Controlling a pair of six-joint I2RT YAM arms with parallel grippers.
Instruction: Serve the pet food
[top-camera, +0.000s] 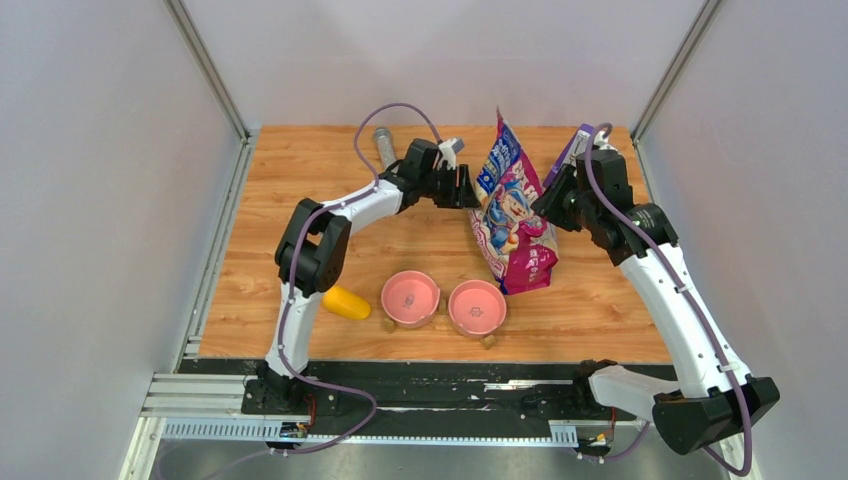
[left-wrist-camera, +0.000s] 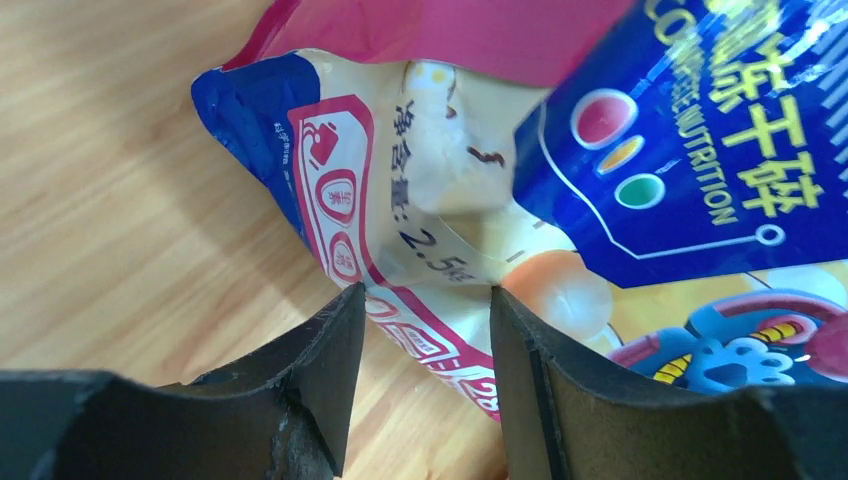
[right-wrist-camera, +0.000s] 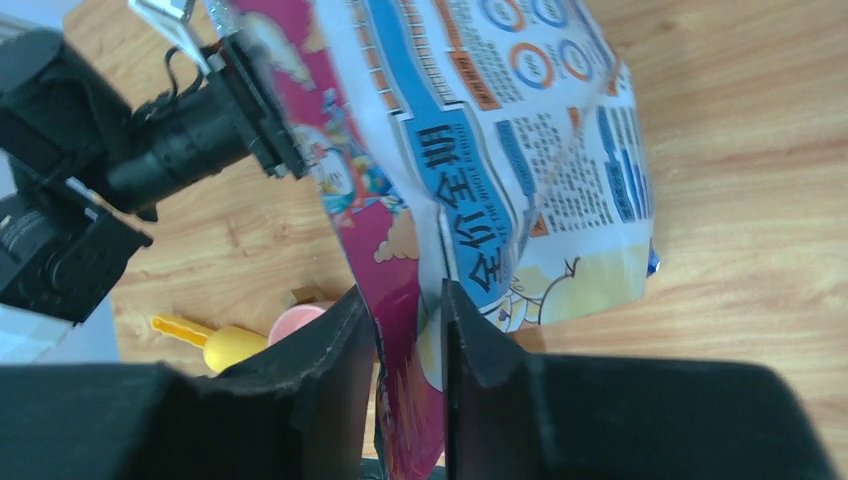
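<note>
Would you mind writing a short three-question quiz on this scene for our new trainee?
1. How many pink bowls are on the table?
2. True or false: the right gripper is clamped on the bag.
3. The scoop lies: (a) left of the bowls, (b) inside the bag, (c) behind the bag.
Key: 1. two; 2. false; 3. a.
</note>
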